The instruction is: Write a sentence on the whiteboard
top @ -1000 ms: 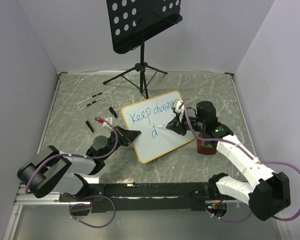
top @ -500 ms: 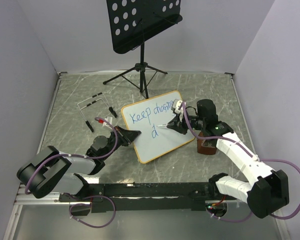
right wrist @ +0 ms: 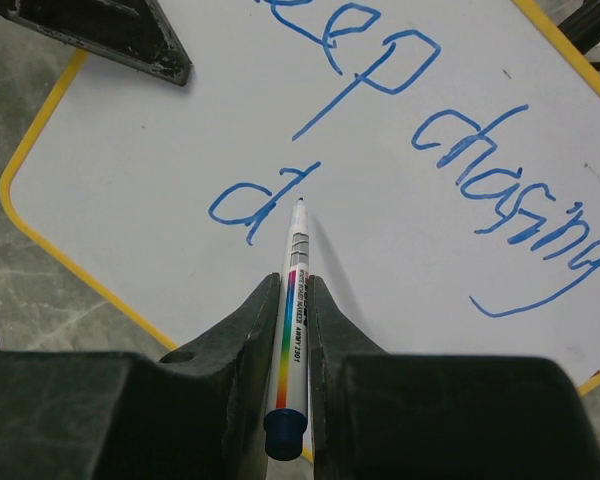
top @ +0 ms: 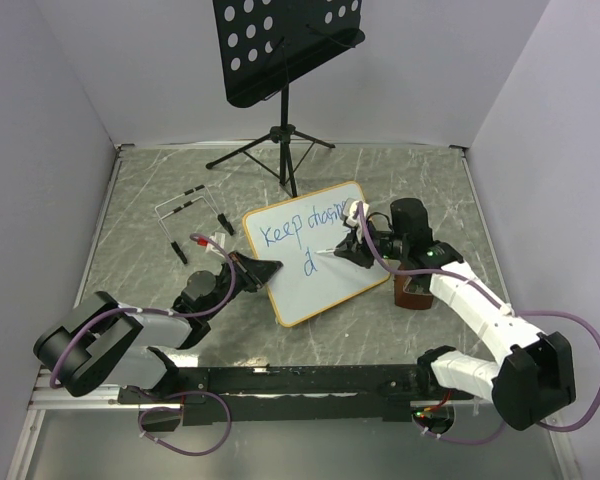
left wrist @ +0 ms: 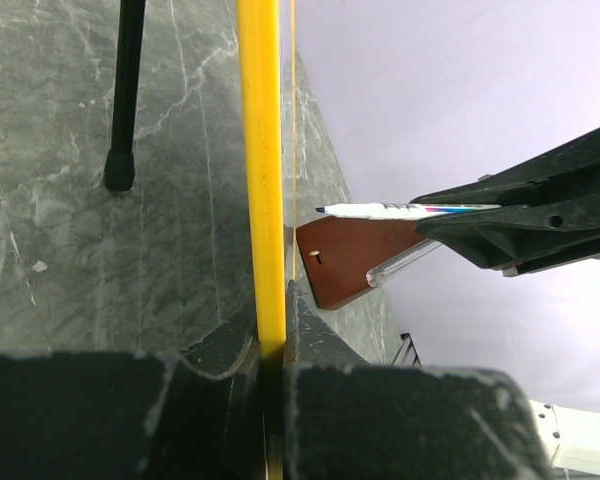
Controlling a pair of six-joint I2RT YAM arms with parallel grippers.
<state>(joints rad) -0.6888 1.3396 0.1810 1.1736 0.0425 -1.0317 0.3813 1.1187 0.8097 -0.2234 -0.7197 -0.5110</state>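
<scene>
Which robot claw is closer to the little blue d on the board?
The right claw: its marker tip sits just beside the d. The left claw pinches the edge of the whiteboard, farther off.

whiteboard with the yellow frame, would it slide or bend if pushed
The thin white whiteboard with a yellow frame looks stiff and probably light. On the smooth grey marbled tabletop it would likely slide, though the left claw, shut on its edge, should pin it.
</scene>
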